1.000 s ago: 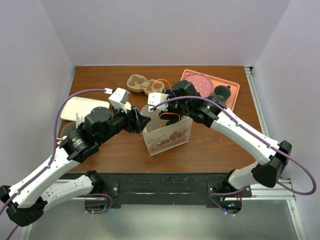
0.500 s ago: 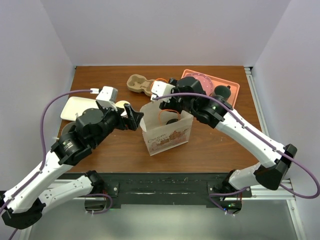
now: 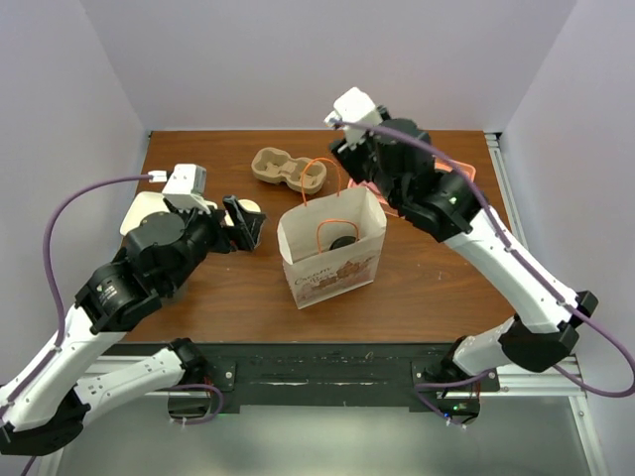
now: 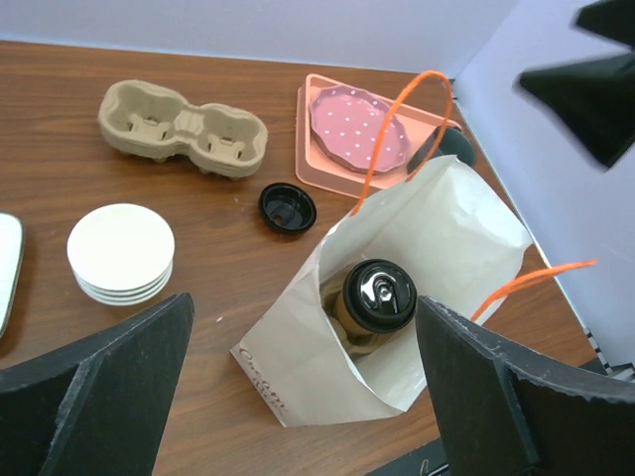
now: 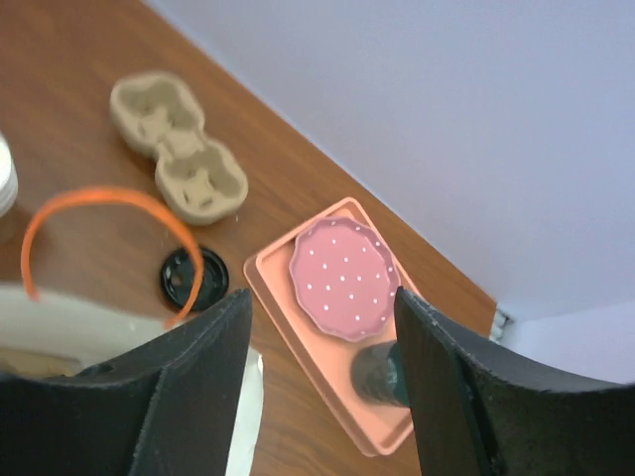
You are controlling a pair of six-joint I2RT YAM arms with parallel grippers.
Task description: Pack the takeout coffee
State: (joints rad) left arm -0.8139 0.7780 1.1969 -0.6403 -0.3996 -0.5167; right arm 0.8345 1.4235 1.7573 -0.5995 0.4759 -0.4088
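Note:
The takeout coffee (image 4: 378, 297), a tan cup with a black lid, stands upright inside the open white paper bag (image 4: 437, 233) with orange handles. From above, its lid (image 3: 342, 241) shows through the bag's mouth (image 3: 298, 233). My left gripper (image 4: 306, 309) is open, with nothing between its fingers. It hovers left of the bag (image 3: 243, 220), clear of it. My right gripper (image 5: 319, 297) is open and holds nothing. It hangs high above the pink tray, behind the bag (image 3: 349, 159).
A brown pulp carrier (image 4: 184, 129) lies at the back. A loose black lid (image 4: 288, 207) sits behind the bag, and a stack of white cups (image 4: 121, 253) sits left of the bag. The pink tray (image 5: 298, 337) holds a dotted plate (image 5: 345, 280) and a dark cup (image 5: 377, 375). A cream dish (image 3: 149, 213) lies far left.
The right gripper has lifted out of the bag and moved up and back, leaving the coffee inside. The left gripper has opened wide and drawn back left from the bag's edge.

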